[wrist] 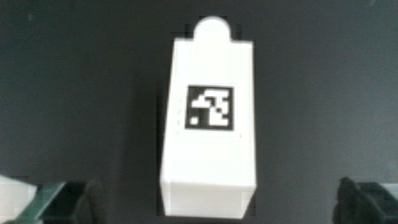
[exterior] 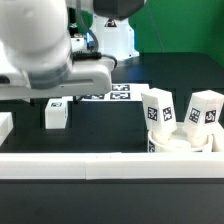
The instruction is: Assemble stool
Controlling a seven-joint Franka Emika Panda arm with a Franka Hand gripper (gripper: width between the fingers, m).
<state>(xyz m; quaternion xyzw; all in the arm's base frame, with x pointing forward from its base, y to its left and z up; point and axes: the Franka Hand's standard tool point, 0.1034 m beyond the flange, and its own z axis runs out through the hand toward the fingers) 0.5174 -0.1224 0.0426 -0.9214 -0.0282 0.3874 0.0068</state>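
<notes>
A loose white leg (wrist: 210,110) with a black-and-white tag lies on the black table. In the wrist view it lies between my gripper's (wrist: 214,205) dark fingertips (wrist: 63,205), which stand wide apart on either side of its end without touching it. In the exterior view the same leg (exterior: 55,114) sits just under the arm's hand; the fingers themselves are hidden there. The round white seat (exterior: 180,142) stands at the exterior view's right with two tagged legs (exterior: 158,108) (exterior: 207,110) sticking up from it.
A long white rail (exterior: 100,163) runs along the front of the table. The marker board (exterior: 117,93) lies at the back centre. Another white rail end (exterior: 5,126) shows at the exterior view's left edge.
</notes>
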